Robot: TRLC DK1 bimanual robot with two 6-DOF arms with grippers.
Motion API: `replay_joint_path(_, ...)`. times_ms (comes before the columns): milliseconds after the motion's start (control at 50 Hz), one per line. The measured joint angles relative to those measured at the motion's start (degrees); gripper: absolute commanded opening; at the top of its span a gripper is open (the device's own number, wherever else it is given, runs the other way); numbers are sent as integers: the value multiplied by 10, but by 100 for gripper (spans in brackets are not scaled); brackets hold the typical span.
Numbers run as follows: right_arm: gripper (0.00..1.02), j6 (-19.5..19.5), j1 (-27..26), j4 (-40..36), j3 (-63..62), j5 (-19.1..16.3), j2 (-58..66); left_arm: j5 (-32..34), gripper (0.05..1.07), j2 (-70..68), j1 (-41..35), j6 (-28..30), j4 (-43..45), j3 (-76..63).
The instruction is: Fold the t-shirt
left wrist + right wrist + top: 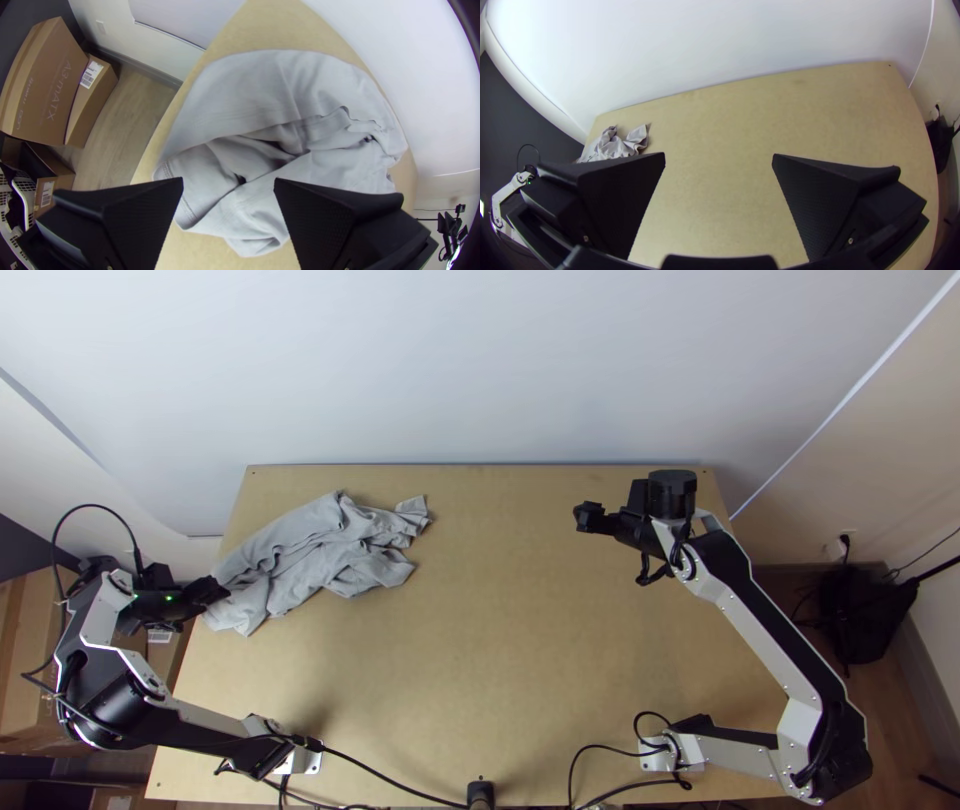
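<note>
The grey t-shirt (325, 545) lies bunched on the table's far left part, with loose folds and creases. My left gripper (222, 592) is at the shirt's near left end, at the table's left edge. In the left wrist view my left gripper (228, 187) is open, and the shirt (260, 110) spreads in front of and between its fingers, not visibly gripped. My right gripper (582, 517) stands over the far right part of the table, well away from the cloth. In the right wrist view my right gripper (719, 157) is open with bare table between its fingers; the shirt (615, 145) is far off.
The wooden table (500, 650) has bare surface across its middle and right. A wall (480, 370) rises behind its far edge. Cardboard boxes (45, 85) stand on the floor past the left edge. Cables (400, 784) lie along the near edge, and a black bag (865, 610) is at the right.
</note>
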Motion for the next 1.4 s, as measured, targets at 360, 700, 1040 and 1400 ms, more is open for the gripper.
replay_joint_path(360, 98, 21, -9, -4, 0, 5, 13, 3, 86, 19, -5, -5, 38, -38)
replay_joint_path(700, 98, 24, -9, -4, 0, 11, 27, 5, 86, -2, -14, -5, 31, -57)
replay_joint_path(1040, 98, 24, -9, -4, 0, 12, 27, 9, 86, -69, -64, -6, 16, -76)
replay_joint_path(1400, 98, 24, -9, -4, 0, 13, 27, 9, 75, -64, -65, -6, 27, -83)
